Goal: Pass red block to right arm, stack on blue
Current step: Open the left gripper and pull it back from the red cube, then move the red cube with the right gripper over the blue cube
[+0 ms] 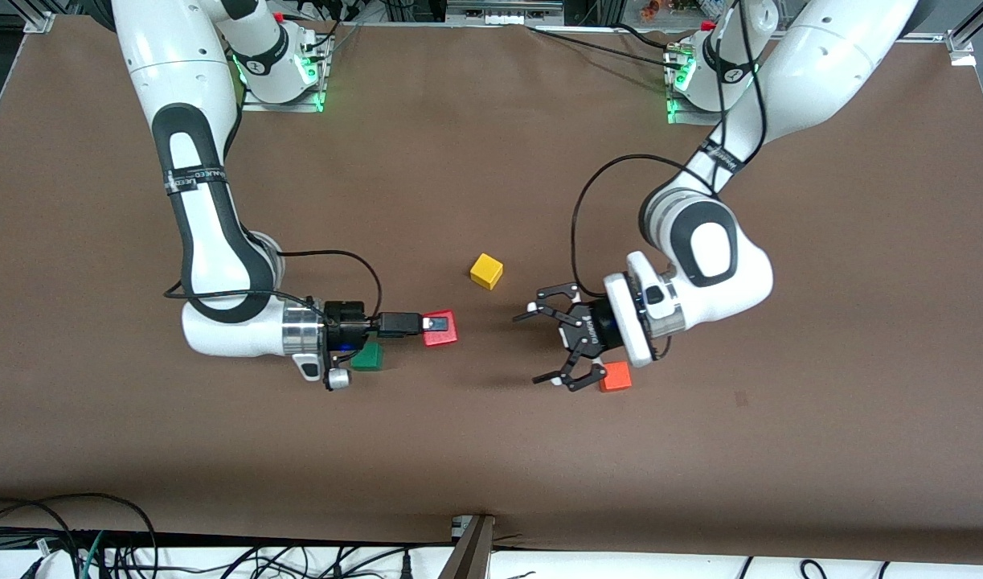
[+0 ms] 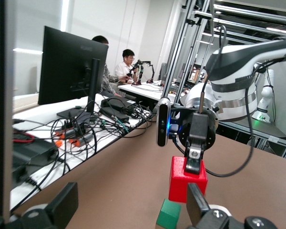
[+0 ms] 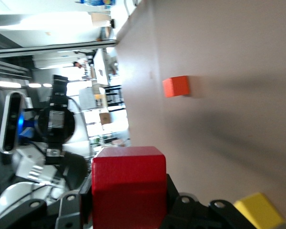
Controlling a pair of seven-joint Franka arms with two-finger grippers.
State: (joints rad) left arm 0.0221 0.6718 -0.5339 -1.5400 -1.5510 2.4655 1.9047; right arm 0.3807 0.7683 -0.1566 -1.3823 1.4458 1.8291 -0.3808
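We see the right claw (image 1: 436, 324) held up over the desk (image 1: 491, 450). Its two thin fingers are pinching the red block (image 1: 441, 329). The red block is up in the air, not on the desk, and it hangs out past the tips of the fingers. In the right wrist view the red block (image 3: 128, 186) fills the space between the fingers. In the left wrist view we see the right claw (image 2: 192, 164) gripping the top of the red block (image 2: 187, 180), with the green block (image 2: 168, 214) lower down in front of it.

Under the right claw sits the green block (image 1: 368, 356) on the desk.

The left claw (image 1: 551, 347) points at the right claw from the left arm's end of the desk. Its black fingers (image 1: 537, 307) are spread wide and hold nothing. There is a clear gap between the left claw and the red block.

An orange block (image 1: 616, 376) lies on the desk just beside the left claw. A yellow block (image 1: 486, 271) lies on the desk between the two arms, farther from the front camera than both claws.

We cannot find a blue block in any of the views.
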